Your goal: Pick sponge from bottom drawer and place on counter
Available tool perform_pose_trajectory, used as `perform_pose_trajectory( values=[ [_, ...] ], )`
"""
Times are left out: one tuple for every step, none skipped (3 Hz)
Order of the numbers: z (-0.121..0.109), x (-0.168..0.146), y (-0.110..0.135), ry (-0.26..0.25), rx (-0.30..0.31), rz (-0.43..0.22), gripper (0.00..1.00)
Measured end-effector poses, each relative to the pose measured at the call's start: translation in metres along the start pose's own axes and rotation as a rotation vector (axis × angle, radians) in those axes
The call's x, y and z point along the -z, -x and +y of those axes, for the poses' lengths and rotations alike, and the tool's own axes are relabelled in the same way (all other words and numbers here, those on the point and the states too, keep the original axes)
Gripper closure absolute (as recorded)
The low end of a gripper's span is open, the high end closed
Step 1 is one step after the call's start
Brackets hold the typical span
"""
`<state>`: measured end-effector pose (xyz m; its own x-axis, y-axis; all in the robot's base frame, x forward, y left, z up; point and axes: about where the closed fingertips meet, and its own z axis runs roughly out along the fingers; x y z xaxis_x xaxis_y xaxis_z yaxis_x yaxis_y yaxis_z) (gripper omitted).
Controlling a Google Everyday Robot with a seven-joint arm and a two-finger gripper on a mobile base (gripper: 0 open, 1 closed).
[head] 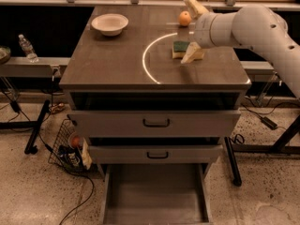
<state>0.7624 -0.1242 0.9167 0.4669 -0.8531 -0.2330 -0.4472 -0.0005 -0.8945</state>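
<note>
The sponge (179,48), dark green on top with pale yellow foam below, lies flat on the counter (117,55), just right of the white arc. My gripper (185,31) reaches in from the right over the counter's right half and is open. One pale finger (192,53) hovers above the sponge's right part. The other finger (195,6) stands apart, up by the orange. The bottom drawer (154,196) is pulled out below, and its grey floor is bare.
A white bowl (109,23) sits at the counter's back left. A round orange (184,18) sits at the back, close to the upper finger. Two shut drawer fronts with black handles (156,123) are above the open drawer. A wire basket (70,149) stands on the floor at the left.
</note>
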Motion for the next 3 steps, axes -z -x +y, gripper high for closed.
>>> perform_pose_trajectory(
  values=[
    [-0.045, 0.025, -0.005, -0.17, -0.05, -0.014, 0.0],
    [-0.148, 0.121, -0.015, -0.492, -0.084, -0.033, 0.0],
    [-0.226, 0.221, -0.022, -0.692, -0.064, -0.037, 0.0]
  ],
)
